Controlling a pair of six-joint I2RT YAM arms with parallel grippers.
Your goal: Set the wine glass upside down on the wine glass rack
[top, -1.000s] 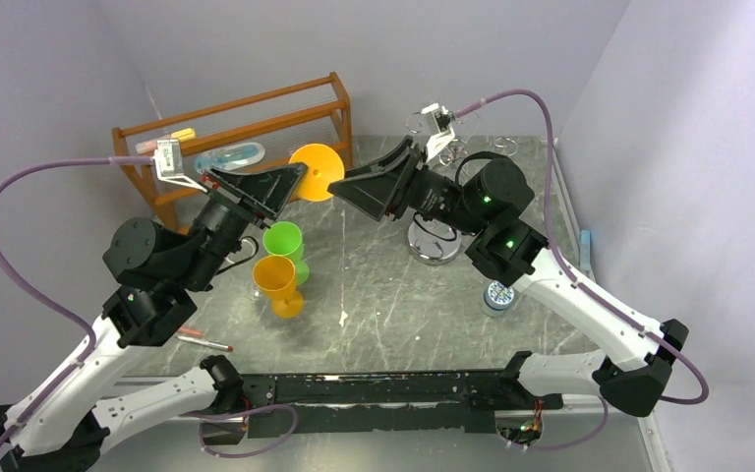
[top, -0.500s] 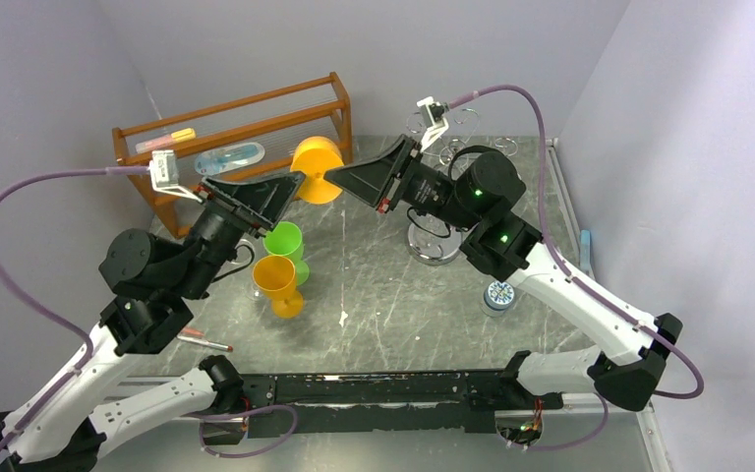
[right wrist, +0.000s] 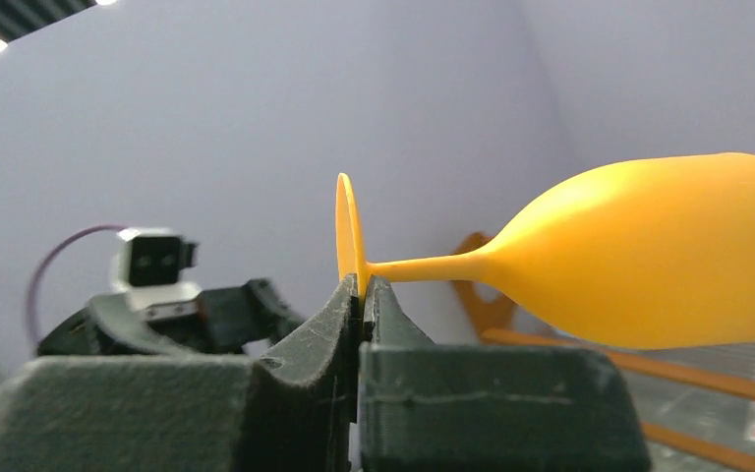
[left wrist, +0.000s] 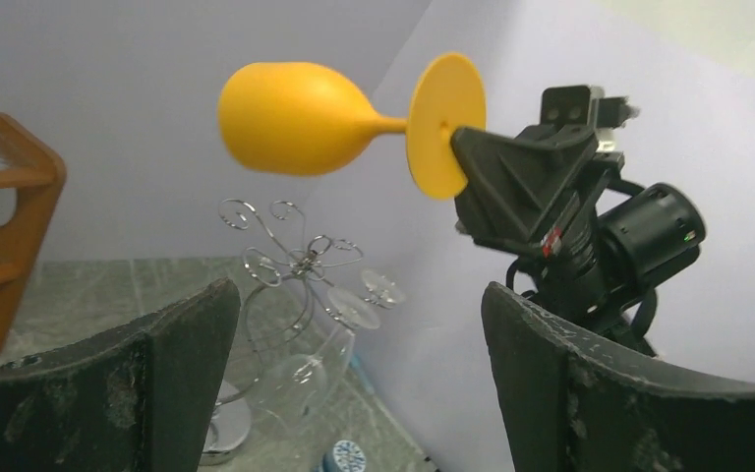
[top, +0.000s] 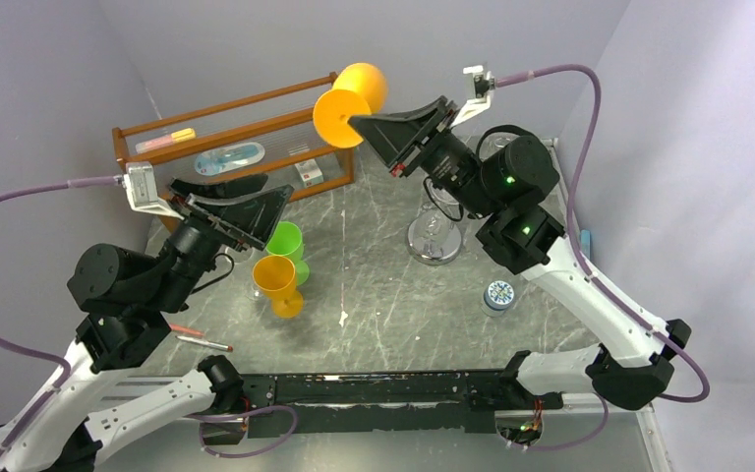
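The orange wine glass [top: 352,96] hangs high in the air on its side, bowl toward the back wall. My right gripper [top: 362,123] is shut on the rim of its round foot [right wrist: 346,228]; the bowl [right wrist: 649,256] sticks out to the right in the right wrist view. My left gripper [top: 277,192] stands open and holds nothing, lower and to the left, apart from the glass [left wrist: 290,118]. The chrome wine glass rack [left wrist: 295,261] stands below the glass, with clear glasses [left wrist: 300,379] hanging on it. In the top view the right arm hides most of the rack; its round base [top: 433,244] shows.
An orange-brown wooden shelf [top: 226,128] stands at the back left. A green glass [top: 283,241] and another orange glass [top: 277,280] stand on the table below my left gripper. A small blue-patterned jar [top: 497,295] sits right of the rack; a red pen [top: 202,341] lies near the left.
My left gripper opened, let go of the orange glass and drew back to the left. My right gripper shut on the foot and lifted the glass up toward the back.
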